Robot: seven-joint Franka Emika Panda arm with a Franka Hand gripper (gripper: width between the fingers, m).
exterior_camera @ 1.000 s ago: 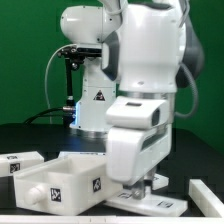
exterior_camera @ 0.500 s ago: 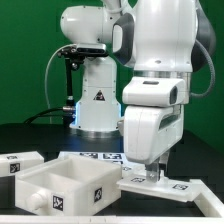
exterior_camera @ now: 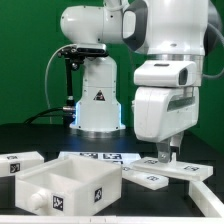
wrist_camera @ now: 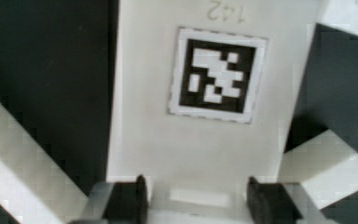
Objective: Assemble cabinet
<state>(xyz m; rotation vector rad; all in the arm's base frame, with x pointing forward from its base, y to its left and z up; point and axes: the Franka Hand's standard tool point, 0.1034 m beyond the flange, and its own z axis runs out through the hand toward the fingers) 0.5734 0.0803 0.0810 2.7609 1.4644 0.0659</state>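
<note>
The cabinet body is an open white box with tag markers, standing at the front on the exterior view's left. My gripper is low over the table to the box's right. It is shut on a flat white cabinet panel that lies close to the table. In the wrist view the panel carries a square tag and runs away from the gripper. The dark fingers grip a raised tab on its top face. A round white knob is in view on the box's front.
A loose white panel lies at the far left. The marker board lies behind the box. Another white strip lies at the right edge. The robot pedestal stands at the back. White pieces flank the held panel.
My gripper has moved steadily toward the exterior view's right, taking the flat panel with it, away from the cabinet box. The box and the left panel have not moved.
</note>
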